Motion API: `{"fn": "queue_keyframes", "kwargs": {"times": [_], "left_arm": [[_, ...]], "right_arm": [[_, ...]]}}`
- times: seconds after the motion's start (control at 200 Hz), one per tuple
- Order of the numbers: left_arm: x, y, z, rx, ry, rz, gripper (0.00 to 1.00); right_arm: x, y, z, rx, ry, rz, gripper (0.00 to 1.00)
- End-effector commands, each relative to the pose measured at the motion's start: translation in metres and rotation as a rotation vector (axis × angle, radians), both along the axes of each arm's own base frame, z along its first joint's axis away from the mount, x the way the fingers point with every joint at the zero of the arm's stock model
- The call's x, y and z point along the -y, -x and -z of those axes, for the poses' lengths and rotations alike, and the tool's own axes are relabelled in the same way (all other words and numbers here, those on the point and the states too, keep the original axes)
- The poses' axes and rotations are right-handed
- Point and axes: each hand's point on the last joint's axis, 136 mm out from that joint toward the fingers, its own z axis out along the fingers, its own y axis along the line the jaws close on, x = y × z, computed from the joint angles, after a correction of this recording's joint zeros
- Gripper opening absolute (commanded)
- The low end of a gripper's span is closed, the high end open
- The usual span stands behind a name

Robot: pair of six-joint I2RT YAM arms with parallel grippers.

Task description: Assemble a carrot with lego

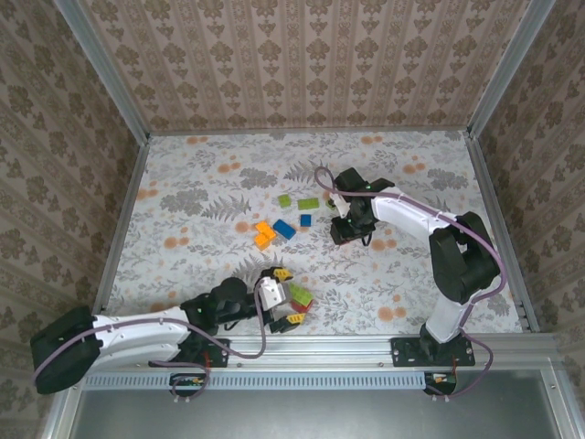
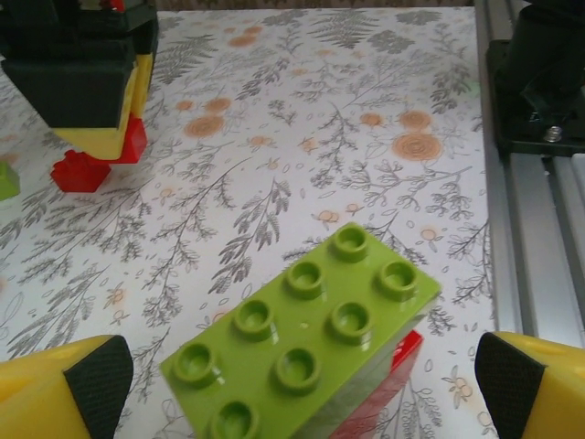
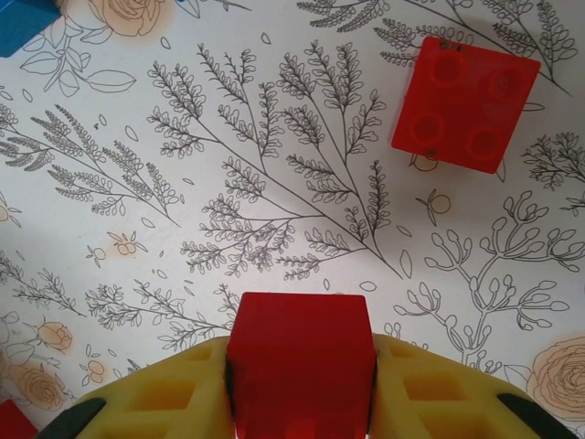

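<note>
Loose lego lies mid-table: orange bricks, blue bricks and green bricks. My left gripper is open near the front edge, its fingers standing wide on either side of a green oblong brick. That brick sits on top of a red brick, and neither finger touches it. My right gripper, right of the loose pile, is shut on a red brick just above the table. Another red square brick lies on the table beyond it. The carrot is out of view.
A floral cloth covers the table, with patterned walls on three sides. An aluminium rail runs along the front edge, and the right arm's base is bolted there. A blue brick's corner lies at the far left of the right wrist view.
</note>
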Motion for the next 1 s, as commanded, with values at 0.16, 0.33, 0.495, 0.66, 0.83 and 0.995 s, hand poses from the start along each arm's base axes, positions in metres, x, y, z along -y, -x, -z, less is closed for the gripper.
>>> {"fn": "queue_keyframes", "kwargs": {"times": [0.16, 0.33, 0.495, 0.66, 0.83, 0.995], "left_arm": [[-0.002, 0.001, -0.025, 0.067, 0.085, 0.017, 1.0], [0.005, 0.001, -0.016, 0.045, 0.049, 0.043, 1.0], [0.003, -0.006, 0.001, 0.021, 0.019, 0.009, 1.0], [-0.004, -0.015, -0.003, 0.015, 0.057, -0.014, 1.0], [-0.001, -0.017, -0.003, 0.01, 0.055, 0.002, 1.0], [0.008, -0.018, 0.007, 0.002, 0.005, 0.038, 1.0]], "right_arm": [[-0.005, 0.006, 0.001, -0.011, -0.012, -0.002, 0.33], [-0.007, 0.008, 0.0, -0.012, -0.009, -0.014, 0.33], [-0.007, 0.008, 0.001, -0.011, -0.012, -0.019, 0.33], [-0.01, 0.009, 0.002, -0.014, -0.01, -0.028, 0.33], [-0.011, 0.01, 0.003, -0.013, -0.01, -0.035, 0.33], [-0.011, 0.01, 0.002, -0.013, -0.01, -0.034, 0.33]]}}
